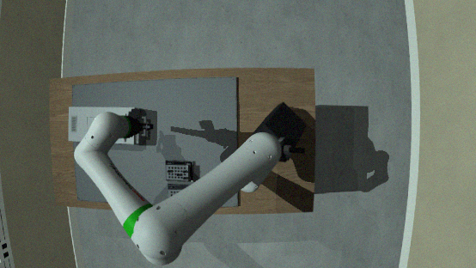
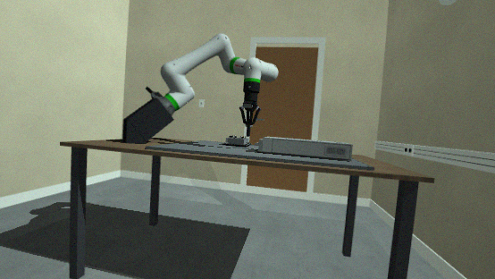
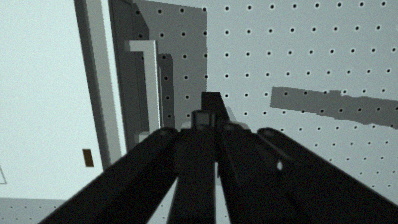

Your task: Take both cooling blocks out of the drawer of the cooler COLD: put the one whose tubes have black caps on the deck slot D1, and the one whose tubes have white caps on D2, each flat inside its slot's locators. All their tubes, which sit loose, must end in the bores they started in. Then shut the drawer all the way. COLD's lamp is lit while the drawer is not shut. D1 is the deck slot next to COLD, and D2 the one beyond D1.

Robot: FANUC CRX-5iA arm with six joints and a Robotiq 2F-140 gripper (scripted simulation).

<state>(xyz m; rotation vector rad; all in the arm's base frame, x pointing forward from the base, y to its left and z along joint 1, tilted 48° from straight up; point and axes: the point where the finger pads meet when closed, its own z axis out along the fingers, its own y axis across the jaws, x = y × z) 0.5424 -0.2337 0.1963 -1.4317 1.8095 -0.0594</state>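
The cooler COLD [image 1: 79, 124] [image 2: 308, 148] [image 3: 40, 90] is a long pale box. Its drawer front carries a bar handle [image 3: 151, 82]. A narrow dark strip shows between the lid and the drawer front; I cannot tell whether the drawer is fully shut. A small brown rectangle [image 3: 88, 157] on the lid, perhaps the lamp, looks dark. My gripper [image 1: 150, 126] [image 2: 248, 134] [image 3: 210, 106] is shut and empty, pointing down low in front of the handle. A cooling block [image 1: 179, 172] with dark-looking tubes sits on the deck; another block [image 1: 173, 192] beside it is partly hidden by the arm. Its cap colour is unclear.
The perforated grey deck [image 1: 107, 92] [image 3: 300, 50] lies on the wooden table [image 1: 275, 79] [image 2: 393, 172]. The arm's forearm [image 1: 116, 180] passes over the deck beside the blocks. The dark robot base [image 1: 285, 124] [image 2: 147, 122] stands at the table's other end.
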